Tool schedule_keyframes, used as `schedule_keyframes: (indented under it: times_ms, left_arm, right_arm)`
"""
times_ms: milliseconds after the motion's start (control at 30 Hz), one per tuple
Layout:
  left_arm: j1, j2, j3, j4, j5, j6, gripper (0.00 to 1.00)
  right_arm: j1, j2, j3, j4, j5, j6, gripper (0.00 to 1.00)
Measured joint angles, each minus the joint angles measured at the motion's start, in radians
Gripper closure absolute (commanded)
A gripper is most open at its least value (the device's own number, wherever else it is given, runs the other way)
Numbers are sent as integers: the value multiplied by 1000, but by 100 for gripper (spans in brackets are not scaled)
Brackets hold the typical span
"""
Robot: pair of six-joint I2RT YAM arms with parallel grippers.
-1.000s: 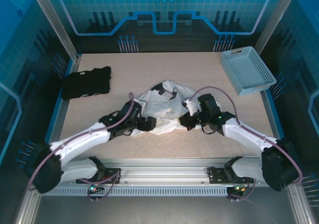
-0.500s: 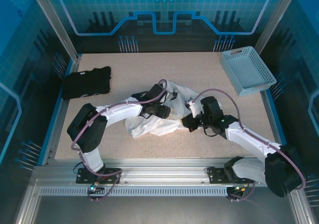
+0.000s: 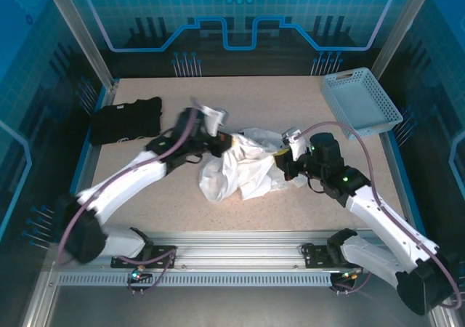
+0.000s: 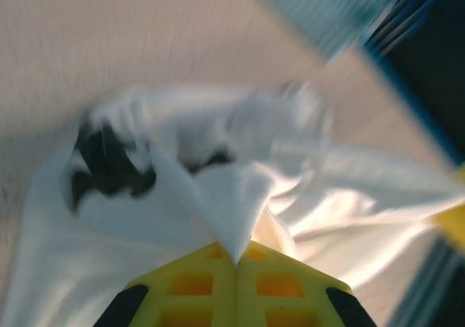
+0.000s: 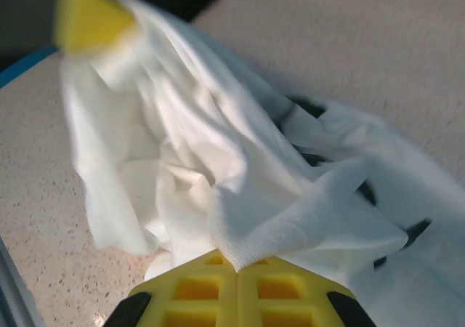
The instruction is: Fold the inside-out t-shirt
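At the middle of the bench [image 3: 290,98] lies the white t-shirt [image 3: 243,168] (all bunched up). Left tool [image 4: 236,260], at its 10 o'clock, pinches a fold tight; right tool [image 5: 237,267], at 3 o'clock, pinches another.

A robotics lab cell is showing here: silver aluminium frame posts [image 3: 75,33] and blue circuit-patterned wall panels [image 3: 305,14] are enclosing a speckled beige counter [image 3: 247,98], a grooved metal mounting rail [image 3: 240,258] running along its near edge.
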Motion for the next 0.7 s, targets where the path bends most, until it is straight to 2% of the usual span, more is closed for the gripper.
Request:
schedule_keyframes:
  times_ms: [100,200,300,400,467,533,600,700]
  left_arm:
    - [72,-114,-40,135,108,-93,100]
    - [77,-123,-58,209,191,-142,100]
    - [77,-100,-83,227,249,-166,100]
    - [77,-78,-93,229,278,-174,100]
    - [77,-72,-94,230,290,-176,100]
    - [77,-71,-94,230,299,-176,100]
    - [77,-71,-94,230,305,-176,100]
    - [77,-71,-94,230,311,-176,100]
  right_arm:
    - [3,18,0,10,28,9,99]
    - [29,108,1,2,125,63,90]
    - [64,217,48,-93,253,126,72]
    - [126,256,82,-127,351,110,52]
    - [193,235,81,-119,370,71,44]
    - [239,202,71,-89,356,38,32]
    - [256,168,54,-51,344,7,28]
    - [267,145,27,7,343,-24,28]
